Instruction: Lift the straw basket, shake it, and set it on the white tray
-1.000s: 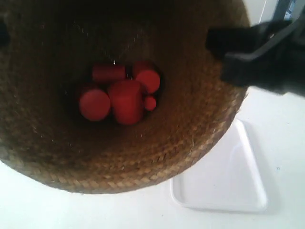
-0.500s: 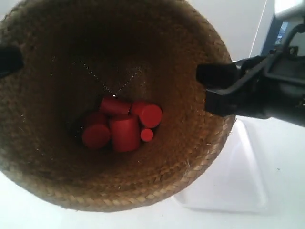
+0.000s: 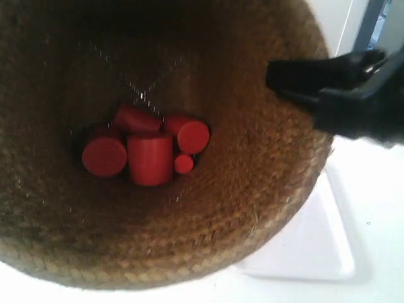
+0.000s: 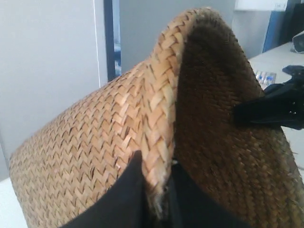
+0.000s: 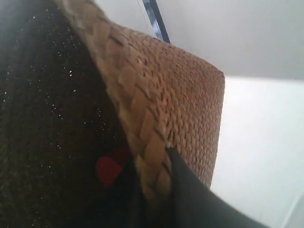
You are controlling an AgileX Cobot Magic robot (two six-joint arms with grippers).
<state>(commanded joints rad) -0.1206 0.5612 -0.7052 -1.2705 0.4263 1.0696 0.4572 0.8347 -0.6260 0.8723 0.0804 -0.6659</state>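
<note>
Shaking looks to be the step in hand. The straw basket [image 3: 252, 208] appears held aloft, close to the exterior camera, with the white tray [image 3: 319, 249] peeking out beneath it at 5 o'clock. The left gripper [image 4: 154, 190] and right gripper [image 5: 159, 190] each pinch the braided rim. Red cylinders [image 3: 148, 158] lie bunched on the basket's floor. The next move calls for lowering it level, base centred over the tray.
</note>
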